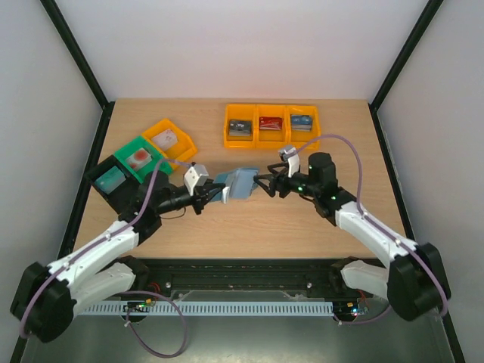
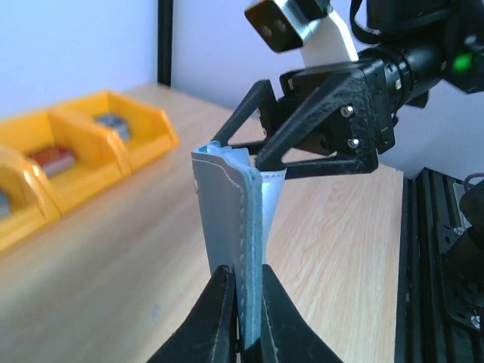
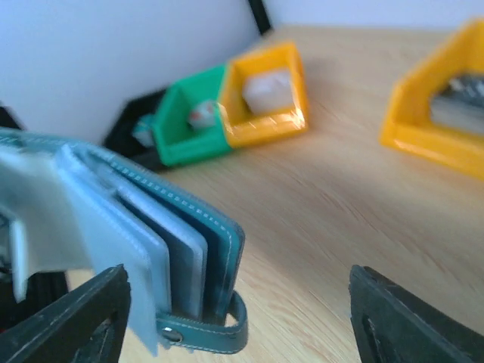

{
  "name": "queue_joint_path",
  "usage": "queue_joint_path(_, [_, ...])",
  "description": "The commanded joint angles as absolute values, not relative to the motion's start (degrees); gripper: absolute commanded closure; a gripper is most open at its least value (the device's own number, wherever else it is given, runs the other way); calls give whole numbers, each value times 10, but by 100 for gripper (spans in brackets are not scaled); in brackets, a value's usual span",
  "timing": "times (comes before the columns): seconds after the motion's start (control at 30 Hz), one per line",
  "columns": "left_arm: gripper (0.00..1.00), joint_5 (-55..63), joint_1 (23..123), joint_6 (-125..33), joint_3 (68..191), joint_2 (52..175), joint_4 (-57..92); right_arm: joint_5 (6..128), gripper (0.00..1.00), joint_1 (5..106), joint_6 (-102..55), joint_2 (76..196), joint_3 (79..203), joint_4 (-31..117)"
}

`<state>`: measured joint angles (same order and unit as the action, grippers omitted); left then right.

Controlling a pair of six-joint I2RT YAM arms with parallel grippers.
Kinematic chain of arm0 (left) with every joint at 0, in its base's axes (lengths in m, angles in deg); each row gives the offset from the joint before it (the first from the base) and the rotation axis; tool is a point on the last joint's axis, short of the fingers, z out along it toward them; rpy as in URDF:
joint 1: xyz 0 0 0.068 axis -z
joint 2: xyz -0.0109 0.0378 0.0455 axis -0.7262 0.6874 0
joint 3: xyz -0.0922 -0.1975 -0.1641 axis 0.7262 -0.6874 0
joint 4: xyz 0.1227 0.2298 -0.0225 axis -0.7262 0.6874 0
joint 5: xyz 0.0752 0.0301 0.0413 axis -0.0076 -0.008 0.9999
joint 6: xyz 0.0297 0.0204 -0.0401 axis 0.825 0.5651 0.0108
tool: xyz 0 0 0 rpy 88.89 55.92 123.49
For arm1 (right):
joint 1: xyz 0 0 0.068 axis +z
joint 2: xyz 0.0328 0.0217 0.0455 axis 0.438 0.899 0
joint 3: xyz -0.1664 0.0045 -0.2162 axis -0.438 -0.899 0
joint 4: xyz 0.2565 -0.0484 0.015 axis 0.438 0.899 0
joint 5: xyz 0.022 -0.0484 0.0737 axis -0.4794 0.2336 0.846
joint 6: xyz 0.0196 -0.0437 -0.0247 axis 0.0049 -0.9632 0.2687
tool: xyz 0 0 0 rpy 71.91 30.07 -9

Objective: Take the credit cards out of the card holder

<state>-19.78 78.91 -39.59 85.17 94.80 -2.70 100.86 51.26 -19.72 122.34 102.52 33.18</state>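
Above the counter [image 1: 249, 227], the left claw [image 1: 206, 198] is clamped on the holder [image 1: 236, 184] by 1 edge and the right claw [image 1: 265, 184] stands apart at its far end, 3 orange bins [image 1: 271, 140] of cards [image 1: 271, 122] beyond; with so thin a pinch, tugging a card out may twist the holder loose.

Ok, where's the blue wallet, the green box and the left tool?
blue wallet [image 1: 240, 184], top view, its blue cover.
green box [image 3: 193, 145], right wrist view, front wall.
left tool [image 2: 243, 280], left wrist view, between fingertips.
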Motion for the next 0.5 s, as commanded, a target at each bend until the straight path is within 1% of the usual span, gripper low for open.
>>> queue_joint_path(0.0, [98, -257, 772, -301, 885, 877, -34, 1112, 22, 508, -223, 1145, 1004, 234])
queue_joint_path(0.07, [98, -259, 764, -315, 887, 844, -49, 1113, 22, 509, -230, 1127, 1008, 237])
queue_joint_path(0.2, [98, -246, 751, -391, 874, 811, -103, 1123, 23, 520, -231, 1116, 1032, 255])
queue_joint_path(0.3, [98, -262, 751, -411, 866, 799, -118, 1088, 23, 554, -243, 1116, 1043, 266])
queue_joint_path(0.47, [98, -265, 751, -416, 867, 790, -127, 1075, 23, 584, -244, 1123, 1066, 268])
